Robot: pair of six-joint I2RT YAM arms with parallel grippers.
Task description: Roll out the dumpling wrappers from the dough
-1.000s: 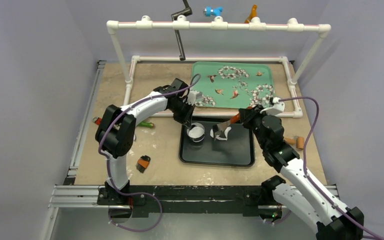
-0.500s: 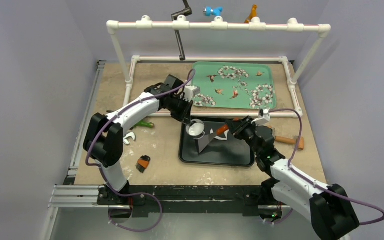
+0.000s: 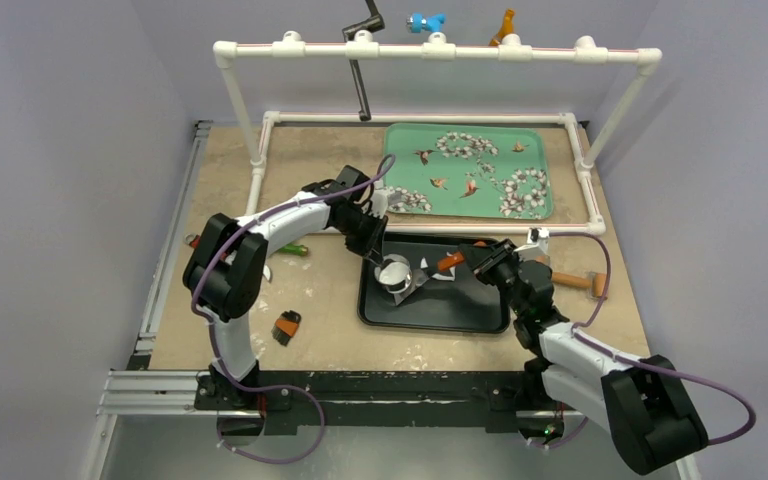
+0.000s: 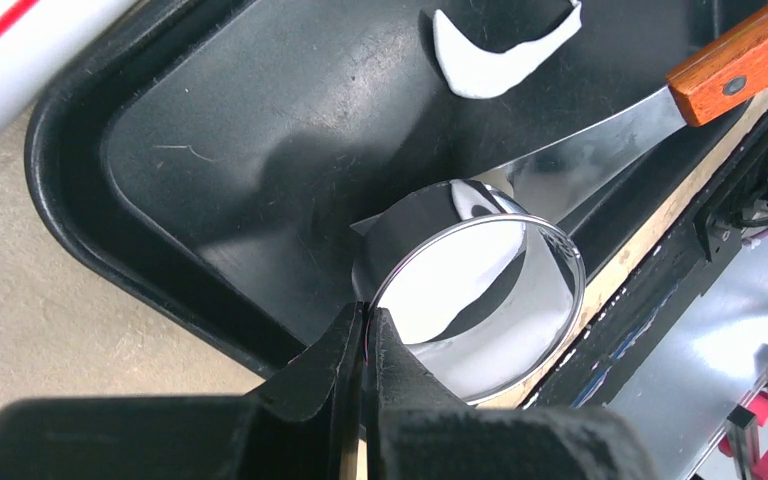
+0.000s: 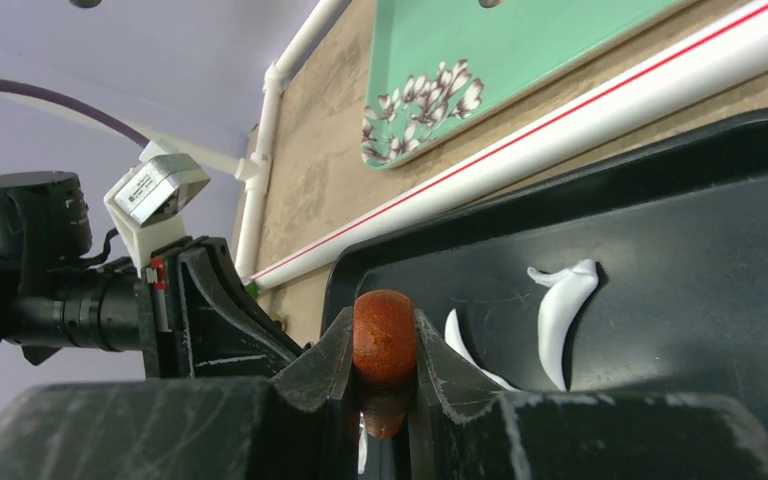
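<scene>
The main risk is the soft dumpling wrapper [image 4: 435,295] tearing or creasing. It lies inside the ring cutter [image 4: 415,225], just ahead of the left end effector [image 4: 363,330], whose fingers are pressed together on the ring's thin rim, and the spatula [image 4: 600,150] blade meets it from the far side. A steep blade could gouge the dough or push the ring out of that narrow pinch. The right end effector [image 5: 385,345] is clamped on the rounded wooden handle, which might twist. The ring is mirror-bright steel, the blade is flat and shiny, and the black tray [image 4: 70,170] is smooth and glossy. Curved scraps [image 4: 500,55], matt white, lie beyond the ring.
</scene>
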